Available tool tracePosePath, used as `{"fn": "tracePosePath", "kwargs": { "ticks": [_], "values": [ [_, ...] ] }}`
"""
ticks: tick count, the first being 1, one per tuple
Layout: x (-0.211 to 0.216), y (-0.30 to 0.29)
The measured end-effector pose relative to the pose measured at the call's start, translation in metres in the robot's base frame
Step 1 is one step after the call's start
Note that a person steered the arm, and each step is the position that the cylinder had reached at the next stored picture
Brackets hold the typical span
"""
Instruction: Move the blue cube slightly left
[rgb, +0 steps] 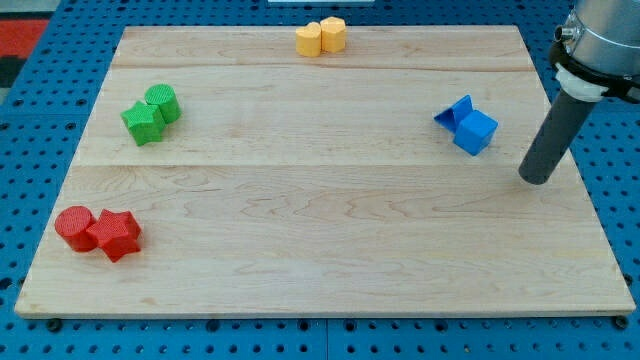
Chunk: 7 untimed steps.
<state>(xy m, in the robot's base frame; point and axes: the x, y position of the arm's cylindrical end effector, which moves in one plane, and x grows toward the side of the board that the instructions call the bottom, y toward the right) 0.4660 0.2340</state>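
The blue cube (476, 131) lies on the wooden board (320, 230) at the view's right, touching a blue triangular block (455, 113) on its upper left. My tip (536, 179) rests on the board to the right of and a little below the blue cube, a short gap apart from it. The dark rod rises from the tip up to the view's top right corner.
Two yellow blocks (321, 37) sit together at the board's top edge. A green star-like block (143, 122) and a green block (162, 102) touch at the left. A red cylinder (74, 227) and a red block (117, 234) touch at the bottom left.
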Motion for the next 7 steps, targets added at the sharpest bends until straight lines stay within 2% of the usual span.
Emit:
{"fn": "tracePosePath", "kwargs": {
  "ticks": [2, 3, 6, 7],
  "values": [
    [0.000, -0.001],
    [-0.025, 0.002],
    [-0.047, 0.027],
    [-0.058, 0.009]
  ]
}}
